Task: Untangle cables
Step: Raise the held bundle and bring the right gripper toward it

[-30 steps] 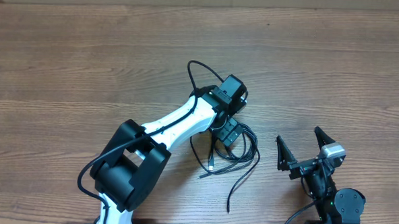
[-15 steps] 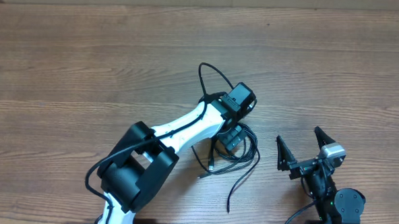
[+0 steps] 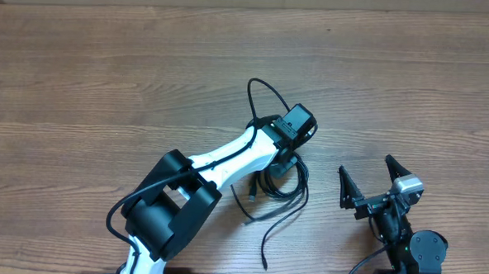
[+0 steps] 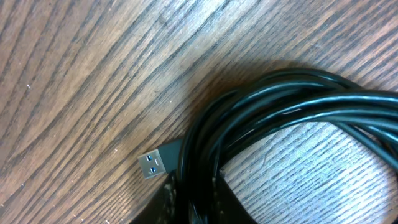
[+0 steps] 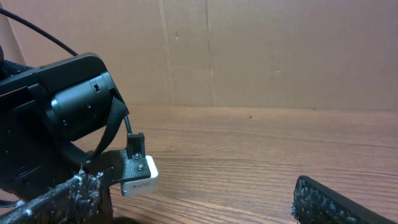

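The cables [image 3: 269,190] lie as a bundle of thin black loops near the table's middle, and one loose end [image 3: 264,260] trails toward the front edge. My left gripper [image 3: 283,168] sits over the bundle, shut on it. In the left wrist view the glossy black cables [image 4: 280,106] curve down between the closed jaws of the left gripper [image 4: 196,202], and a silver USB plug [image 4: 154,165] pokes out on the left. Over at the front right, my right gripper [image 3: 370,182] stands open and apart from the cables, with nothing between its padded fingers [image 5: 336,202].
The left arm's white links [image 3: 227,157] stretch from the front edge toward the middle. Its black wrist and camera block [image 5: 62,112] fill the left of the right wrist view. A brown cardboard wall [image 5: 249,50] stands behind the wooden table [image 3: 82,80].
My left gripper has gone from open to shut on the cable bundle. The loops have drawn in and the loose end has shifted left. The right arm has not moved.
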